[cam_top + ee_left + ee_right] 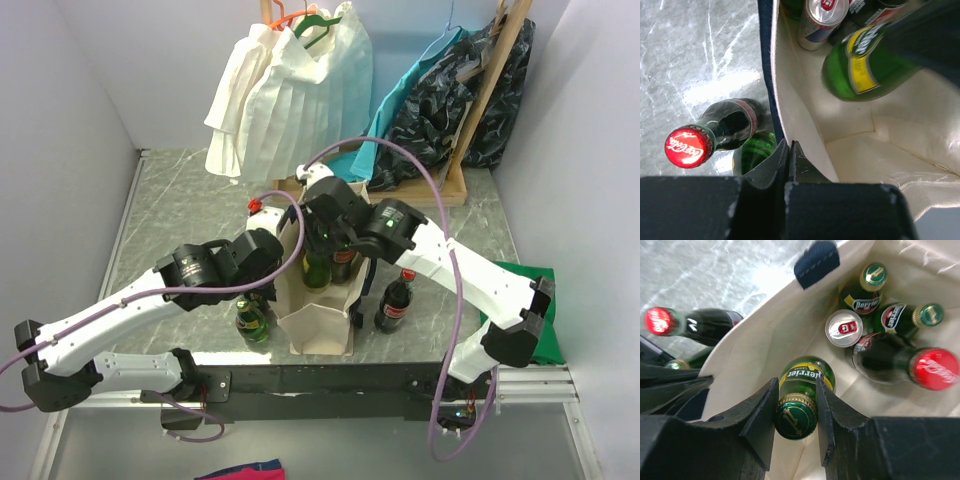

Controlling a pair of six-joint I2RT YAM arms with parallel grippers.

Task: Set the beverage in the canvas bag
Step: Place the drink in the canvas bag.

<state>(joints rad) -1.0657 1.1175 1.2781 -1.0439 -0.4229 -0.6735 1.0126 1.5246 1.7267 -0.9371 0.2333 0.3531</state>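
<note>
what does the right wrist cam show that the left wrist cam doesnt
Only right wrist: the right gripper clamped on the neck of a green Perrier bottle, and the red cap of a cola bottle inside the canvas bag.
Both: the left gripper pinching the bag's rim, that held bottle, the silver can in the bag, and a second cola bottle outside it.
</note>
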